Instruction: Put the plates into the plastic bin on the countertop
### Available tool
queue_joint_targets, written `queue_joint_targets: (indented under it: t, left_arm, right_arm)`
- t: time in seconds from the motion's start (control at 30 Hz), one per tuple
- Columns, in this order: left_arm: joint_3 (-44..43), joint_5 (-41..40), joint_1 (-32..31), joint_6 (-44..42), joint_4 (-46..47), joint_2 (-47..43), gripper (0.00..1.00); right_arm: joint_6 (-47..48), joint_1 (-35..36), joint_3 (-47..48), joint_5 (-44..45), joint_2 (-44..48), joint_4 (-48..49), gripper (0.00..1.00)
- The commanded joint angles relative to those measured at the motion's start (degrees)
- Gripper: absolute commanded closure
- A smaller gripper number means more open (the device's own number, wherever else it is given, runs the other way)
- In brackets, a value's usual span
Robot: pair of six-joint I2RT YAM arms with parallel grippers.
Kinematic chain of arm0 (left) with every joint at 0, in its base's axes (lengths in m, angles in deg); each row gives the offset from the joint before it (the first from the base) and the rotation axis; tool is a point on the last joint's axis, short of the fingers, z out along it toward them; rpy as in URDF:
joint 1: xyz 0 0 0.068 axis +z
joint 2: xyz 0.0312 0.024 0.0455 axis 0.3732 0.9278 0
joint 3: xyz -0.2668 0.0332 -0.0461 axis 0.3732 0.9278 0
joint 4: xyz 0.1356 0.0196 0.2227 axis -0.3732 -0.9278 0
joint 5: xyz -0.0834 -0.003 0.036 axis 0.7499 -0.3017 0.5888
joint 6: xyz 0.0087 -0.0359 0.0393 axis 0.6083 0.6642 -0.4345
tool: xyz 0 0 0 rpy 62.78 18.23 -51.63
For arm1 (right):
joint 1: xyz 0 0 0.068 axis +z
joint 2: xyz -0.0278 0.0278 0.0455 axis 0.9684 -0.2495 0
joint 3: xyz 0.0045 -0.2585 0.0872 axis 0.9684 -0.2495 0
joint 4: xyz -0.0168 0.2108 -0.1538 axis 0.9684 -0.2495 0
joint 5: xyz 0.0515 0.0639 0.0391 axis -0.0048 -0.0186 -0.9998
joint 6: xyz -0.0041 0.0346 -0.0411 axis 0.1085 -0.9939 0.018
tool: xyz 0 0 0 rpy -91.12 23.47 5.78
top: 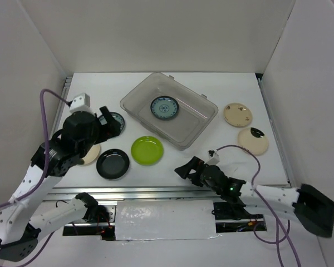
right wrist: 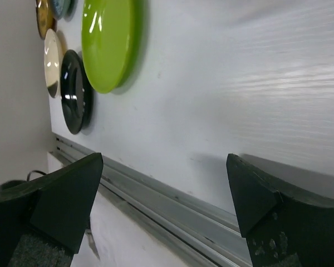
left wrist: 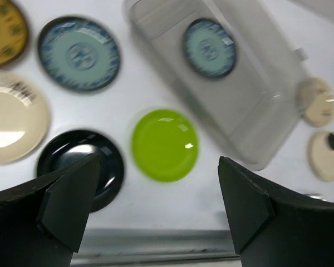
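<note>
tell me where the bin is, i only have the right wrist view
observer: the bin sits mid-back, just behind the lime plate
operator: anything in it yet
observer: one teal plate, lying flat
operator: any plates on my right side
observer: yes, two cream plates lie right of the bin
</note>
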Motion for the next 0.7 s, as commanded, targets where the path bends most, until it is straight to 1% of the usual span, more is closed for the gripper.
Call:
queue_joint_targets:
  t: [0.0,0.03,0.1,0.13,0.2,0.23,0.3,0.37,0.4,0.47,0.5,0.57,0.6,0.67]
  left_arm:
    - [4.26,-1.80,3.01,-3.47,-9.09,-4.29,0.01]
    - [4.78,-1.62,3.98,-3.92,-10.06,-5.26,0.01]
    - [5.31,-0.22,6.17,-5.41,-11.56,-7.28,0.01]
    - [5.40,0.13,6.79,-5.59,-11.83,-7.64,0.01]
    - [6.28,1.27,7.85,-6.73,-11.92,-9.13,0.01]
    - [6.81,2.15,8.38,-7.00,-11.83,-9.83,0.01]
    - [7.42,3.03,8.64,-7.61,-11.65,-10.27,0.01]
    - [8.13,4.00,8.99,-8.05,-11.48,-10.89,0.01]
    - [8.22,4.44,9.08,-8.32,-11.56,-11.15,0.01]
    - [8.57,4.53,9.17,-8.49,-11.56,-11.68,0.01]
    - [8.57,4.53,9.26,-8.67,-11.65,-11.86,0.01]
    - [8.13,4.53,9.43,-8.85,-12.35,-12.39,0.01]
    - [7.96,4.45,9.44,-8.93,-12.53,-12.82,0.01]
    - [7.17,4.44,9.52,-9.20,-13.06,-13.44,0.01]
  right_arm:
    - [-7.89,4.70,7.82,13.63,-14.10,24.97,0.00]
    - [-8.43,4.78,8.80,13.02,-22.67,29.78,0.01]
    - [-11.23,5.40,11.87,13.10,-30.54,33.33,0.02]
    - [-12.11,5.66,13.11,13.18,-37.20,34.91,0.03]
    - [-15.27,6.62,16.53,14.15,-42.60,35.28,0.06]
    - [-16.07,6.89,17.33,14.94,-47.06,36.32,0.07]
    - [-18.87,7.42,19.43,15.56,-50.52,36.95,0.12]
    - [-20.20,7.34,21.11,15.47,-54.39,35.64,0.12]
    - [-21.86,7.07,23.03,14.69,-56.49,34.41,0.17]
    - [-23.28,6.63,24.02,14.59,-58.09,33.43,0.23]
    - [-24.77,6.54,24.54,15.20,-59.40,33.26,0.29]
    - [-26.44,6.45,24.98,15.82,-60.29,31.25,0.37]
    - [-27.67,6.54,25.77,16.52,-60.55,29.93,0.45]
    - [-28.82,6.80,26.56,17.14,-60.55,26.24,0.47]
